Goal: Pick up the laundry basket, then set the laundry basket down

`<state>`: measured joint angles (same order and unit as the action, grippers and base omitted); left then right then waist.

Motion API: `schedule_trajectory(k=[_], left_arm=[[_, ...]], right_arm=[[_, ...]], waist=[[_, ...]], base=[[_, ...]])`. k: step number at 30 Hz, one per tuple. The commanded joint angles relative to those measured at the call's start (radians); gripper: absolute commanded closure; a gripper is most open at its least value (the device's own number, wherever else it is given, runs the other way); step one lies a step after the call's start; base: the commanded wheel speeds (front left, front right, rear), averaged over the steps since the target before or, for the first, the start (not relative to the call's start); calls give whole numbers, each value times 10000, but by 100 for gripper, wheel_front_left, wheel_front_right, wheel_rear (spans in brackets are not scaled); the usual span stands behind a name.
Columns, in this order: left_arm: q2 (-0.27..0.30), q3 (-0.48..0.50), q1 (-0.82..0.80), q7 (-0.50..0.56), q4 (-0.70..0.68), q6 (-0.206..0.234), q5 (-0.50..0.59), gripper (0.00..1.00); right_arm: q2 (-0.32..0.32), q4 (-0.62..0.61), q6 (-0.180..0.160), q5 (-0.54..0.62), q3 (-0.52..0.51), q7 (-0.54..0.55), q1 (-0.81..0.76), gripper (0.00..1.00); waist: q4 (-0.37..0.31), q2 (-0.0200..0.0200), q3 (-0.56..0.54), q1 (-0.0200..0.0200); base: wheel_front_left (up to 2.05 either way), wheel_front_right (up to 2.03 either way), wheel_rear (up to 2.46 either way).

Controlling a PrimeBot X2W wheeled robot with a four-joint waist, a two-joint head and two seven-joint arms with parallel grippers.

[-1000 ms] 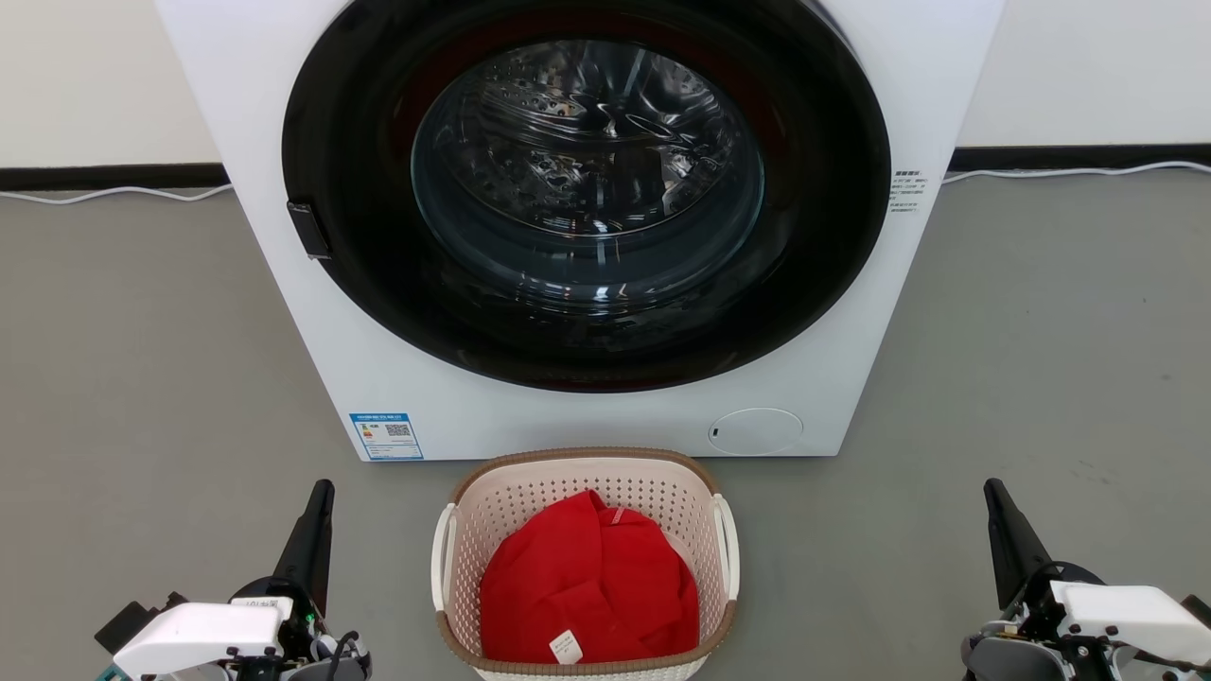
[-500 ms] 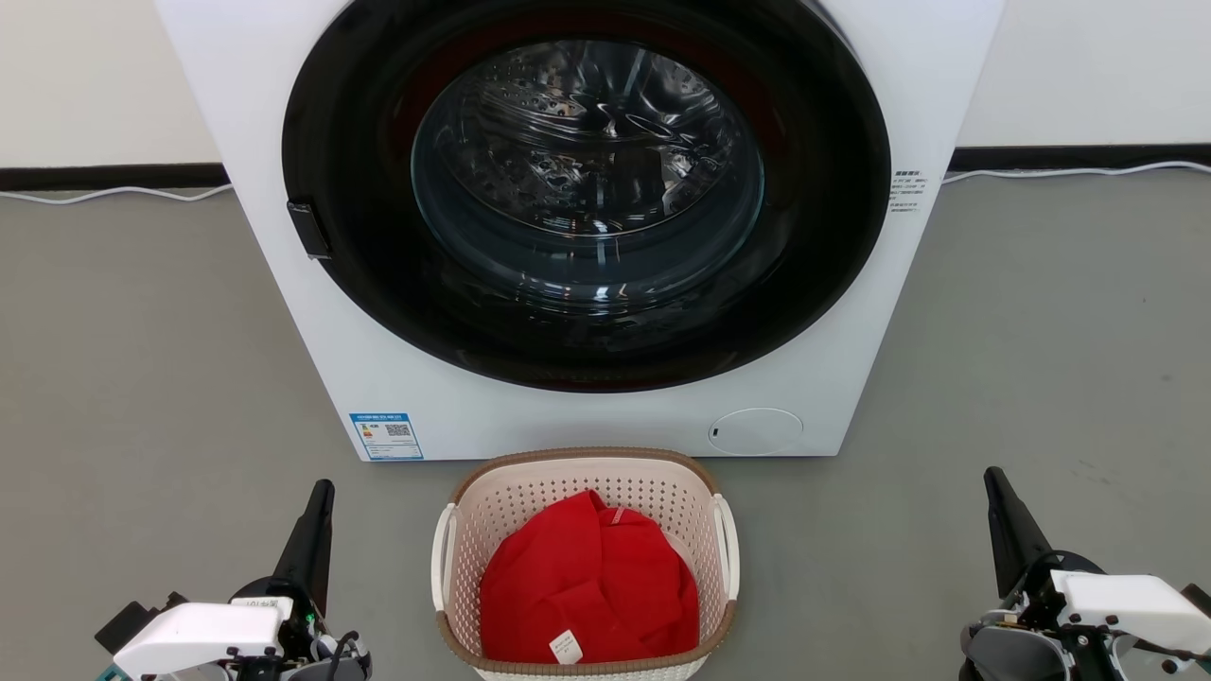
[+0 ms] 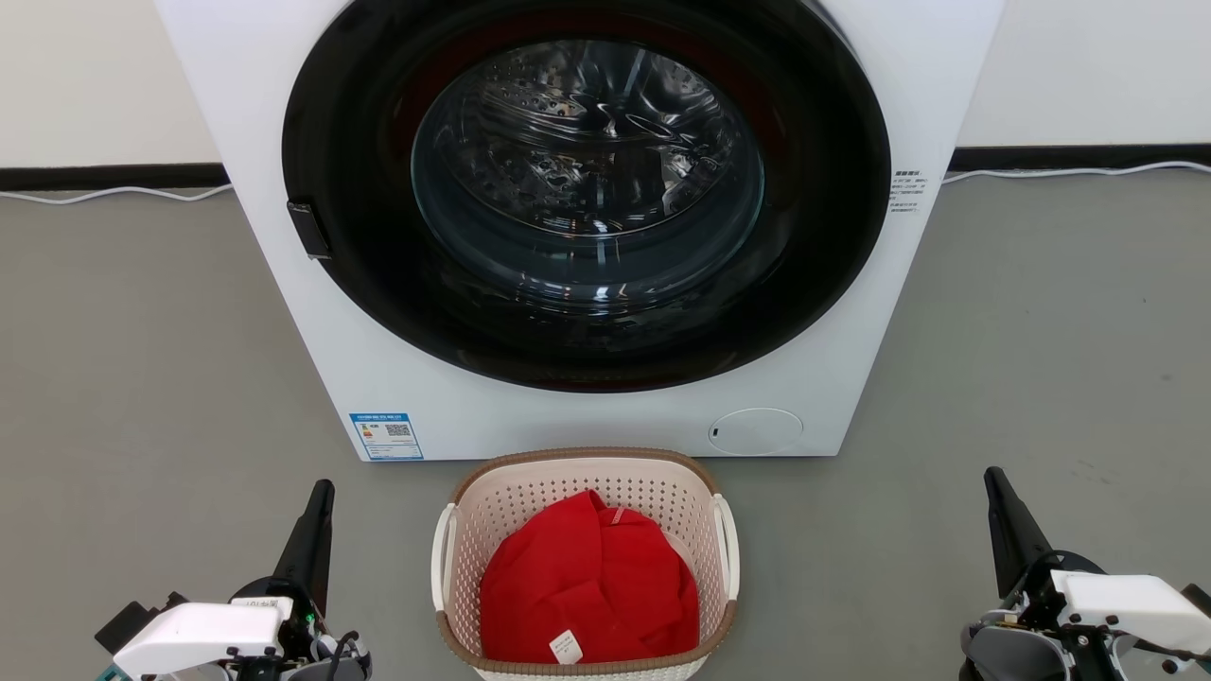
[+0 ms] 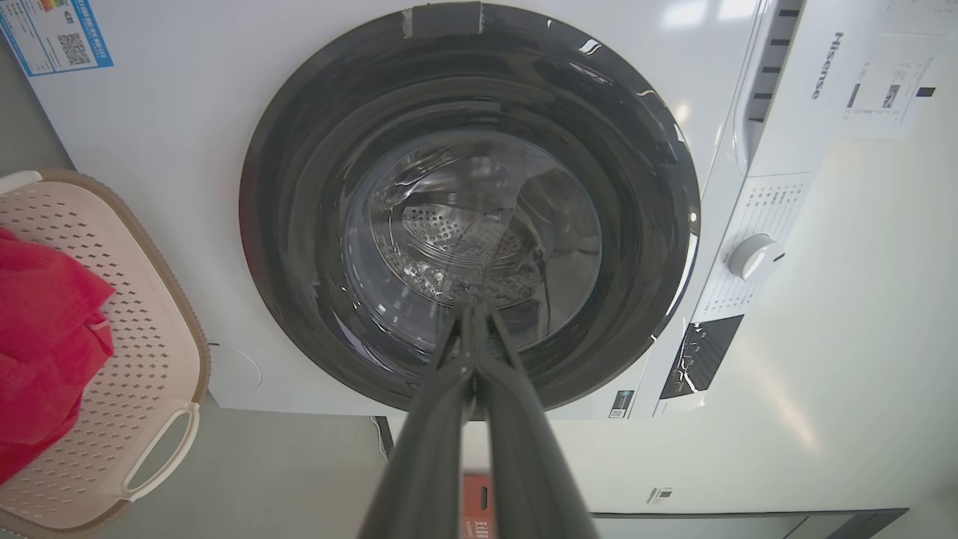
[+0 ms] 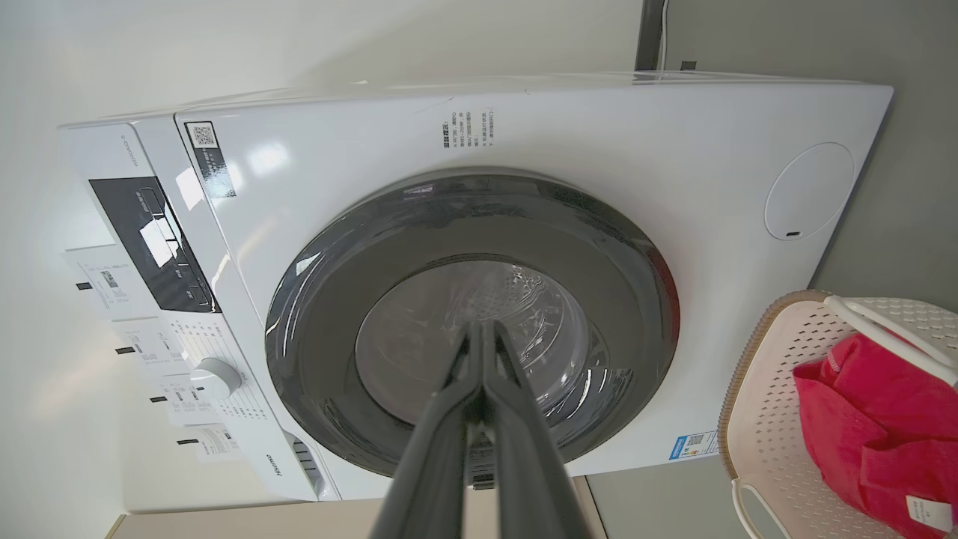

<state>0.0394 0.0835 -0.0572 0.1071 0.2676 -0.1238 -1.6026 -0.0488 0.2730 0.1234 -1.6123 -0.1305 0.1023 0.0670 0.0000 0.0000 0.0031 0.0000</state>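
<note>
Sitting upright on the grey floor (image 3: 142,378), the laundry basket (image 3: 530,497) rests directly in front of a white front-loading washing machine (image 3: 605,421). Its far brown rim lies just short of the machine's base and its mouth opens upward. Its two white handles (image 3: 440,558) face the robot's left and right, so the handle-to-handle axis runs side to side across the head view. Whether that is the longer axis is hard to tell, as the near end lies at the picture's bottom edge. A crumpled red garment (image 3: 587,586) with a small white label covers the bottom of the basket. The left tool (image 3: 322,490) hovers near the basket's left side and the right tool (image 3: 991,476) well off to its right, both pointing toward the machine. Each tool is clenched, its dark fingers pressed together to a single point, grasping nothing and touching neither basket nor machine. From the wrist cameras, both closed tips line up against the machine's dark round door (image 3: 359,284).
</note>
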Motion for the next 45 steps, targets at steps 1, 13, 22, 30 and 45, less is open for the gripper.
schedule_trajectory(k=[1,13,22,30,45], left_arm=[[108,302,-508,60,-225,-69,-62,100],[108,301,-508,60,-225,-69,-62,100],[108,301,-508,60,-225,-69,-62,100],[108,301,-508,60,-225,-69,-62,100],[108,301,-508,60,-225,-69,-62,100]], right_arm=[[-30,-283,73,28,179,100,408,100],[-27,-283,73,31,174,103,409,100],[-26,-282,73,33,172,105,409,100],[-24,-282,73,35,170,107,409,100],[-22,-282,73,38,167,109,410,100]], waist=[[0,0,0,0],[0,0,0,0],[0,0,0,0],[0,0,0,0],[0,0,0,0]], base=[[0,0,0],[0,0,0],[0,0,0],[0,0,0],[0,0,0]])
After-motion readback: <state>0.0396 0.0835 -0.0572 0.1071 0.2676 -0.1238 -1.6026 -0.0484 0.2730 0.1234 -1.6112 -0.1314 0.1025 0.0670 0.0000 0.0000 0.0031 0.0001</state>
